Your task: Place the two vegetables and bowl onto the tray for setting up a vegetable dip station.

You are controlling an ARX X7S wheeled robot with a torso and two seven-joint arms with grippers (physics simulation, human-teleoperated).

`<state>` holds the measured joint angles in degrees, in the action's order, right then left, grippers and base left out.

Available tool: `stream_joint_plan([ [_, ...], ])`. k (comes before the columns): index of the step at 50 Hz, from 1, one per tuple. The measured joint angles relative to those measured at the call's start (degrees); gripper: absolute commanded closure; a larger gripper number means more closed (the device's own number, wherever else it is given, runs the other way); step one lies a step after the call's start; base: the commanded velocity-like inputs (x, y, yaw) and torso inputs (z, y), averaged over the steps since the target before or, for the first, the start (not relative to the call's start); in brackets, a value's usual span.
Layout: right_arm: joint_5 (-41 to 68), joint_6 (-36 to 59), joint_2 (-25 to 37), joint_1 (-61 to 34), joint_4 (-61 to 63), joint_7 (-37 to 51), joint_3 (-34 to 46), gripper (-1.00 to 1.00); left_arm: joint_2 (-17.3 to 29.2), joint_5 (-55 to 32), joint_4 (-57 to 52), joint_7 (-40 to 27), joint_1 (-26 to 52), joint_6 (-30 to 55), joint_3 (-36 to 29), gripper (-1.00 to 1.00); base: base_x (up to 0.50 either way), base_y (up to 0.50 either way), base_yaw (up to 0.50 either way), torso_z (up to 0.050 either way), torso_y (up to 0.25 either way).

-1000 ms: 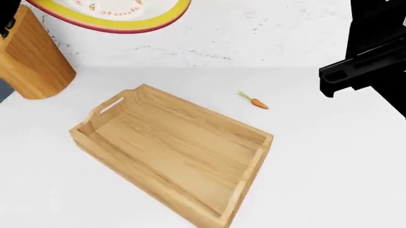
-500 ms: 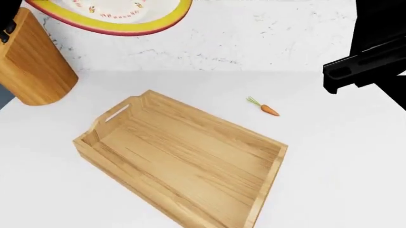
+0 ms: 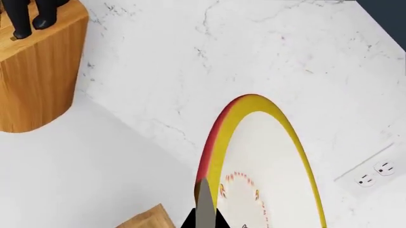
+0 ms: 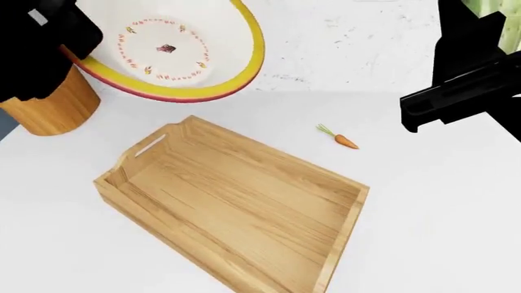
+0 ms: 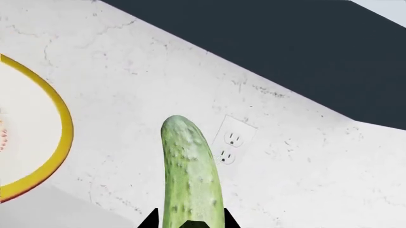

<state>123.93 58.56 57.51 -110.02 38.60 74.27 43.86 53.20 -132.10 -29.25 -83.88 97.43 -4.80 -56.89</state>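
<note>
The bowl (image 4: pixel 175 52), white inside with a yellow rim and red outer band, hangs tilted above the far left end of the wooden tray (image 4: pixel 232 204). My left gripper (image 3: pixel 204 219) is shut on the bowl's rim (image 3: pixel 219 142); in the head view that arm covers the bowl's left edge. The bumpy green cucumber (image 5: pixel 189 175) stands up out of my right gripper (image 5: pixel 190 222), which is shut on it, high at the right; only its tip (image 4: pixel 498 18) shows in the head view. The small orange carrot (image 4: pixel 342 139) lies on the white counter just beyond the tray's far right side.
A rounded wooden knife block (image 4: pixel 49 107) with black handles (image 3: pixel 28 16) stands at the far left, behind the bowl. A marbled white wall (image 4: pixel 350 43) with power outlets (image 5: pixel 229 146) closes off the back of the counter.
The bowl has come down and into the head view, showing its patterned inside. Between the two earlier frames the view shifted a little; tray and carrot sit where they were.
</note>
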Motion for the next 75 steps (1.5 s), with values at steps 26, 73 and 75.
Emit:
stream_joint_plan([
  [26, 0.08, -0.01, -0.1, -0.15, -0.29, 0.29, 0.84, 1.0, 3.92, -7.35, -10.44, 2.1, -11.89, -9.52, 0.56, 1.0, 0.0, 0.0, 0.0, 0.0, 0.0],
  [73, -0.19, -0.52, -0.13, -0.36, -0.01, -0.07, 1.27, 1.0, 5.21, -4.24, -12.55, 3.69, -19.11, -12.19, -3.26, 1.0, 0.0, 0.0, 0.0, 0.0, 0.001],
  [75, -0.14, -0.52, -0.18, -0.43, -0.02, -0.03, 1.32, 1.0, 5.37, -3.76, -12.37, 3.78, -19.35, -12.01, -3.57, 1.0, 0.0, 0.0, 0.0, 0.0, 0.0],
])
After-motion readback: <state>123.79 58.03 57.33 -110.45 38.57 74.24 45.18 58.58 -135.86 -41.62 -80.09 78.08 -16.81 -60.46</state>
